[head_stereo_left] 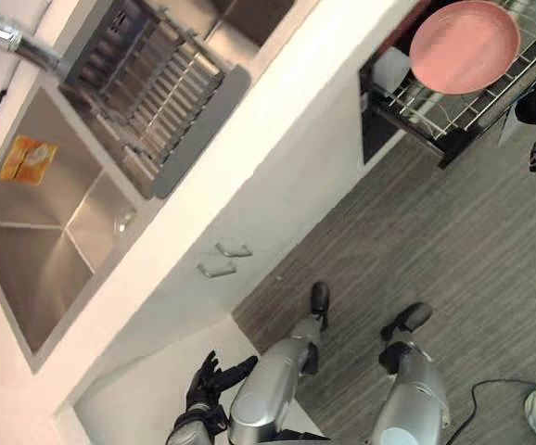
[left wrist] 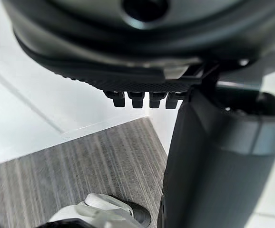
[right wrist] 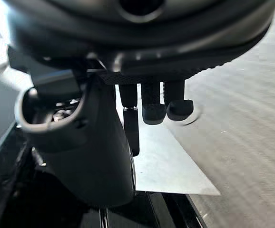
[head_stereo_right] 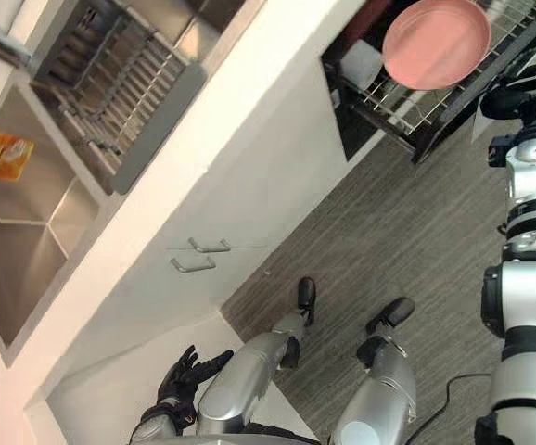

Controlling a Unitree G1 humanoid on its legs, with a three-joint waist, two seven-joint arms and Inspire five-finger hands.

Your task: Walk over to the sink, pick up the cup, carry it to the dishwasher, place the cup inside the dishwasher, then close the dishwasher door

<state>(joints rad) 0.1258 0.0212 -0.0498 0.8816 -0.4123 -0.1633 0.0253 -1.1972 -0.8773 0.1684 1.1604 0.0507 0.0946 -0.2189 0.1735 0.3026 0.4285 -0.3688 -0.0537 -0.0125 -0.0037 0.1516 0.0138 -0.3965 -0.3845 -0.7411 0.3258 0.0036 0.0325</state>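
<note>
One yellow packet is resting in the steel sink (head_stereo_left: pixel 27 278) at nine o'clock, with a drying rack (head_stereo_left: pixel 147 83) at eleven o'clock. At seven o'clock the left hand (head_stereo_left: pixel 208 380) is hanging with its fingers spread, holding nothing. At one o'clock a pink plate (head_stereo_left: pixel 464 46) is lying on the pulled-out dishwasher rack (head_stereo_left: pixel 491 107), while the right hand (right wrist: pixel 80 142) is dangling with closed, empty fingers.
</note>
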